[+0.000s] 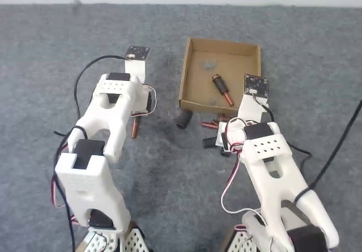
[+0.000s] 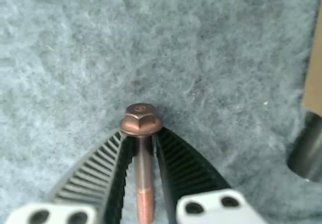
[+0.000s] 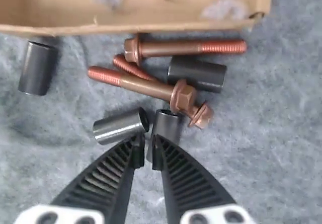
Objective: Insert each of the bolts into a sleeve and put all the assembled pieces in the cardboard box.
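Observation:
My left gripper point(image 2: 142, 133) is shut on a copper bolt point(image 2: 141, 119), its hex head sticking out past the tips; it hangs left of the cardboard box point(image 1: 237, 65). Inside the box lies one assembled piece point(image 1: 222, 89). My right gripper point(image 3: 146, 146) is shut, its tips wedged between two grey sleeves: one lying point(image 3: 121, 126), one point(image 3: 167, 126) partly behind a finger. Beyond them sit three loose bolts point(image 3: 186, 47) point(image 3: 141, 85) point(image 3: 201, 114) and a dark sleeve point(image 3: 197, 74) by the box wall point(image 3: 136, 17).
Another dark sleeve point(image 1: 182, 118) lies on the grey carpet just off the box's near left corner, between the two arms; it also appears as the sleeve point(image 3: 36, 68) and at the left wrist view's edge point(image 2: 307, 153). Cables trail beside both arms.

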Motion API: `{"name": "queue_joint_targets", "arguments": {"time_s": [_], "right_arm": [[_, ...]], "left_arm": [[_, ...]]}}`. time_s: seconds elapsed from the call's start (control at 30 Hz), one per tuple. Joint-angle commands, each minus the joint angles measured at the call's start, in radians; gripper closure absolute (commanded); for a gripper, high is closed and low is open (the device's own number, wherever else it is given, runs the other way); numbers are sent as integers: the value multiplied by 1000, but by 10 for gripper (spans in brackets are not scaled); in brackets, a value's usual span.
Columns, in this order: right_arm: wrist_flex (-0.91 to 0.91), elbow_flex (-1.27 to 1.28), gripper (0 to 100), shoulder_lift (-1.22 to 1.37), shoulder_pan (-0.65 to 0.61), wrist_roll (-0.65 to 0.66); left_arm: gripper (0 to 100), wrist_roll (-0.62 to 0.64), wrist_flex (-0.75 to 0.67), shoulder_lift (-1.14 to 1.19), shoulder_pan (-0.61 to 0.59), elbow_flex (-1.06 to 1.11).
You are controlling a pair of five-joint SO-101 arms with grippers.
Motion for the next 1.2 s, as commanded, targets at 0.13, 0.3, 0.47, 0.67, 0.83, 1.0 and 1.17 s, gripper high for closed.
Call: {"name": "queue_joint_targets", "arguments": {"time_s": [0.13,0.3,0.47,0.67,0.83,1.0,1.17], "right_arm": [[-10,-61,905,104,7,-11],[-76,-66,902,197,7,-14],[-128,-66,876,223,7,-17],[-130,-66,876,226,7,-52],[-176,-66,876,302,5,-51],[-147,-144,876,426,-18,-18],[-70,-195,979,453,-21,5]], "left_arm": [[989,-6,-21,-61,-3,-25],[989,-6,-21,-61,-3,-25],[989,-6,-21,-61,-3,-25],[989,-6,-21,-61,-5,-25],[989,-6,-21,-61,-5,-24],[989,-6,-20,-61,-9,-22],[989,-6,-18,-61,-9,-22]]}}
